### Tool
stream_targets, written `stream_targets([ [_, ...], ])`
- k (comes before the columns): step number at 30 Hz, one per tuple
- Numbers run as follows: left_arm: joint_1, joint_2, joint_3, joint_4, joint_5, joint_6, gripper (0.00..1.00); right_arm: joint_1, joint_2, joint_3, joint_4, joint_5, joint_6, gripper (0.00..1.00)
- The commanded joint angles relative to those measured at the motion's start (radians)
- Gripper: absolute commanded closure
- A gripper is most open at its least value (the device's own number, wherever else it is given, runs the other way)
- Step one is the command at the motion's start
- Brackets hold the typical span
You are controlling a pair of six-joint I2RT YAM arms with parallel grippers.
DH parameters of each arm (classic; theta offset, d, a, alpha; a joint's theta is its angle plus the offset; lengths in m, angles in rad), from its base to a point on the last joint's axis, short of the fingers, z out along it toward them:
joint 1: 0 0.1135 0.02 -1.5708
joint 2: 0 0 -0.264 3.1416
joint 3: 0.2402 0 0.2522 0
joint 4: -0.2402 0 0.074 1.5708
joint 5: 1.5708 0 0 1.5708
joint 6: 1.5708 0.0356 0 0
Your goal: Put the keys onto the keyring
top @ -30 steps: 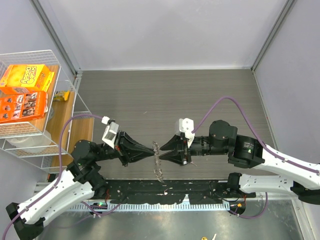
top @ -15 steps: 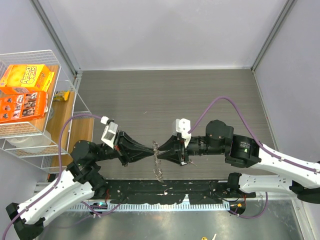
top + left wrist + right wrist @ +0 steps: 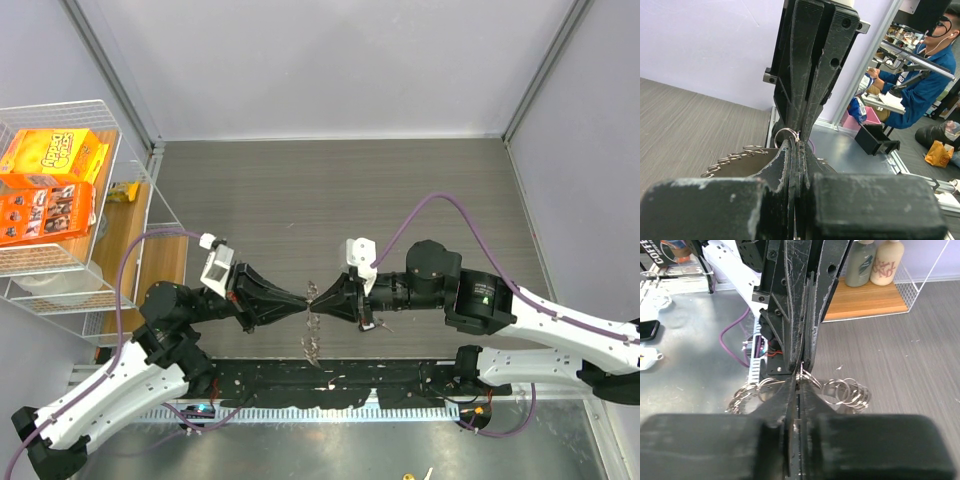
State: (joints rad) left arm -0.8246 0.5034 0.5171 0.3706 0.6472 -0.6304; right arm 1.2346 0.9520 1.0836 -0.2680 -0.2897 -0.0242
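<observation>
Above the table's (image 3: 300, 190) near edge, the left gripper (image 3: 299, 300) and right gripper (image 3: 322, 293) are pinching shut, tip to tip, on the keyring (image 3: 312, 318), its small metal rings dangling, and with no loose key showing, threading is probably unfinished.

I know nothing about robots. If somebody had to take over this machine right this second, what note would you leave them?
Left gripper: jaws shut on the keyring, tip to tip with the other arm.
Right gripper: jaws shut on the same ring from the opposite side.
Keyring: held between the two tips, its small metal rings hanging below.
Done: both arms have hold of the ring.
Left: no loose key shows in any view; find it, then thread it on.
</observation>
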Motion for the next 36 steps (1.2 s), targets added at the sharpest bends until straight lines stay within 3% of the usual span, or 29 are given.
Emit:
stream_targets([
  [1,-0.001,-0.019,0.004,0.083,-0.009,-0.017,1.0,0.009,-0.001,0.015,0.055,0.011,-0.01,0.94],
  [7,-0.001,-0.028,0.012,0.042,-0.008,-0.005,1.0,0.014,-0.016,0.019,0.04,0.003,-0.013,0.95],
  [13,-0.001,-0.032,0.061,-0.091,0.028,0.054,0.6,0.014,0.002,0.085,-0.048,-0.026,0.006,0.95],
  [17,-0.001,-0.048,0.11,-0.234,0.006,0.13,0.48,0.014,0.031,0.166,-0.183,-0.016,0.045,0.94],
  [23,-0.001,-0.055,0.152,-0.348,-0.06,0.193,0.45,0.014,0.135,0.329,-0.384,0.127,0.142,0.95],
  [36,-0.001,-0.019,0.167,-0.303,-0.028,0.181,0.44,0.014,0.151,0.34,-0.379,0.003,0.135,0.94],
])
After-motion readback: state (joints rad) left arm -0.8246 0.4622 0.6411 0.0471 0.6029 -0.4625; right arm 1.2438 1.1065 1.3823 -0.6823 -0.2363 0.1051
